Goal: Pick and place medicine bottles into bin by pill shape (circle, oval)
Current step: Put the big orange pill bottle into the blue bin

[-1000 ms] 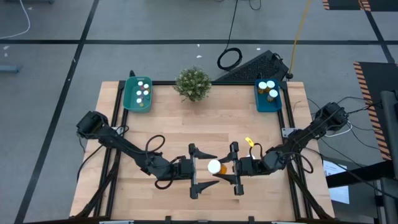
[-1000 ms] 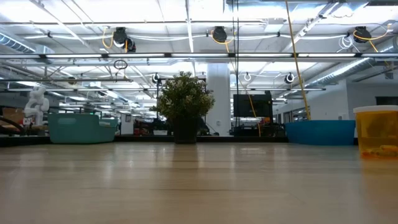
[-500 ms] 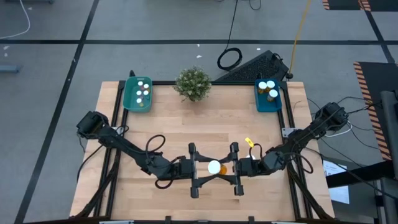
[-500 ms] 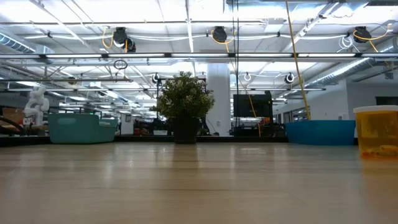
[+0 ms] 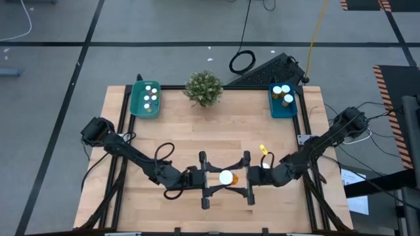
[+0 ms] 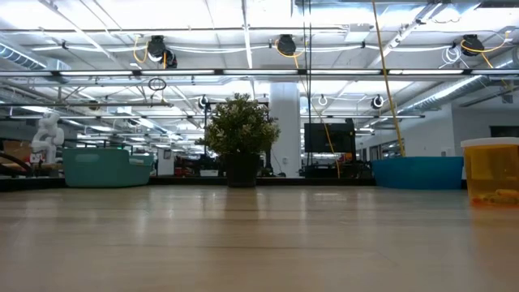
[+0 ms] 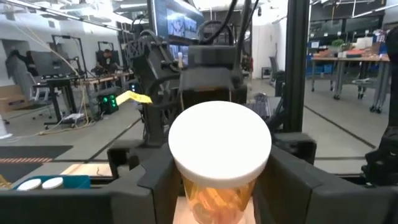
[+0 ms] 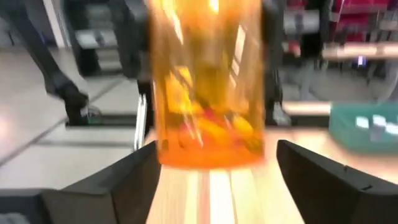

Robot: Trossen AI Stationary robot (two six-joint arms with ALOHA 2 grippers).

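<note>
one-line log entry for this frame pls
state: orange bottle between both grippers | left gripper: shut on orange bottle | right gripper: open, facing its base | teal bin far-left, blue bin far-right

Bright, even overhead lighting; ceiling strip lights (image 6: pixel 243 50) glare in low view. Right wrist view motion-blurred; shadows soft.

Wide bare table (image 5: pixel 197 137) lies open between the front-centre hands and both far bins; only the potted plant (image 5: pixel 203 87) (far edge, middle) stands between the teal bin (image 5: pixel 136 105) and blue bin (image 5: pixel 274 108).
</note>
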